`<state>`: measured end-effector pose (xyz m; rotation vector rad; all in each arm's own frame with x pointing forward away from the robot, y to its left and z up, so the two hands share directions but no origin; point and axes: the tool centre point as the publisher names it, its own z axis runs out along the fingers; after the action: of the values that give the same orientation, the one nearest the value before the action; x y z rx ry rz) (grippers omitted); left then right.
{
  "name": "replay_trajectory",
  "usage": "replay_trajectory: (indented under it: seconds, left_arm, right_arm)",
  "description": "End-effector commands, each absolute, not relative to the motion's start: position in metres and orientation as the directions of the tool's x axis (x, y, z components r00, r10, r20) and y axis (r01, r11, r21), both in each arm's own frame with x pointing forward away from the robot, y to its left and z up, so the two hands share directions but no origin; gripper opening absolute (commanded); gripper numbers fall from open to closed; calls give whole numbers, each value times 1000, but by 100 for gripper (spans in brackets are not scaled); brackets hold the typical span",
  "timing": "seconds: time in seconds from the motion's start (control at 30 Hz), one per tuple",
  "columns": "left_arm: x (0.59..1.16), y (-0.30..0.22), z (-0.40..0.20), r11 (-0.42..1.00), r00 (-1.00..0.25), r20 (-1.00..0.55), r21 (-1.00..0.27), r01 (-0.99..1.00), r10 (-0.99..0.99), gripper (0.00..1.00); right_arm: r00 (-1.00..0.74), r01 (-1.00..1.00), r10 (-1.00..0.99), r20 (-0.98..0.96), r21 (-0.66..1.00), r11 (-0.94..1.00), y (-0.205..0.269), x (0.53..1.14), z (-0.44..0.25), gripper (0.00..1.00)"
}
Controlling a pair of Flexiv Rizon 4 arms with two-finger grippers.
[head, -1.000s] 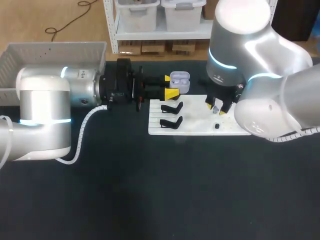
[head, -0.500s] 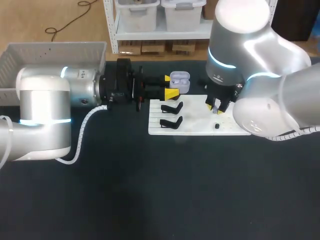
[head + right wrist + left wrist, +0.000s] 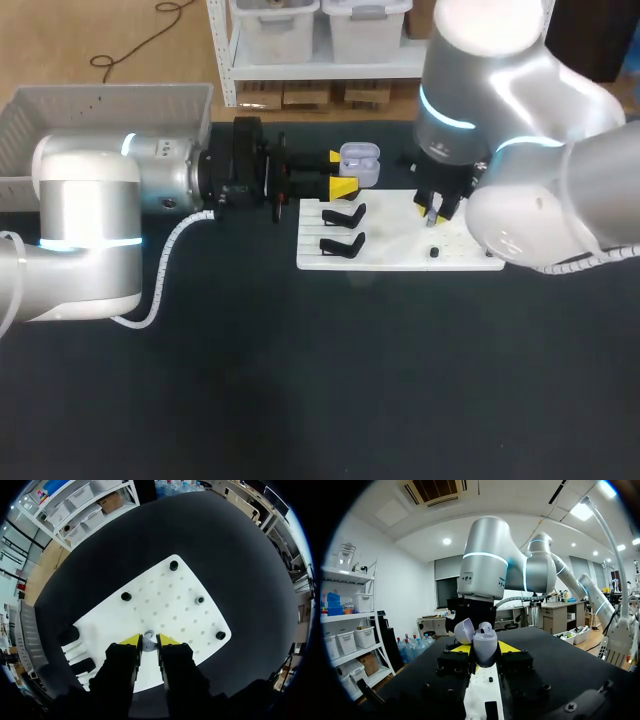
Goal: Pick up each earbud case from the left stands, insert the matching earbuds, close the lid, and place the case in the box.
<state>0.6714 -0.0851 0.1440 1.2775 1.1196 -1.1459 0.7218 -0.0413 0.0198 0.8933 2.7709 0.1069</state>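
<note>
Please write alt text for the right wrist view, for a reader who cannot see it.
The right tool holds a small grey earbud between its yellow tips, over a white board dotted with holes. Small black pegs stand on the board, which lies on a black table.

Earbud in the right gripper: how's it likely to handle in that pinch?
Probably light: the earbud is tiny between the yellow tips of the right gripper. Its rounded, glossy-looking shell may slip or twist in the pinch. If dropped on the white board, it would likely roll.
</note>
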Motion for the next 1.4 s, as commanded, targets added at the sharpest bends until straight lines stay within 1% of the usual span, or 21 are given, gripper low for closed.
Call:
replay_trajectory:
  seconds: [0.03, 0.4, 0.63, 0.77, 0.93, 1.07, 1.27, 1.4]
  left_arm:
    - [670, -85, 144, -19, 109, -994, 109, 994, 1, 0]
    - [670, -85, 144, -19, 109, -994, 109, 994, 1, 0]
    - [670, -85, 144, -19, 109, -994, 109, 994, 1, 0]
    - [670, -85, 144, -19, 109, -994, 109, 994, 1, 0]
    - [670, -85, 144, -19, 109, -994, 109, 994, 1, 0]
    - [670, -85, 144, -19, 109, -994, 109, 994, 1, 0]
    - [670, -85, 144, -19, 109, -994, 109, 994, 1, 0]
    - [670, -85, 144, -19, 109, -994, 109, 994, 1, 0]
  right_arm:
    - [-788, 565, 589, -180, 166, 808, -54, 715, 30, 0]
    - [-780, 559, 601, -171, 240, 794, -62, 715, 62, 0]
    - [-799, 493, 547, -251, 248, 834, -74, 712, 112, 0]
    - [-816, 427, 488, -311, 246, 870, -85, 707, 153, 0]
    - [-887, 318, 359, -289, 179, 931, -85, 700, 200, 0]
    - [-923, 209, 255, -288, 183, 961, -75, 690, 233, 0]
    - [-939, 26, 100, -329, 222, 975, -45, 675, 276, 0]
    - [-935, -133, -47, -352, 224, 965, -19, 665, 292, 0]
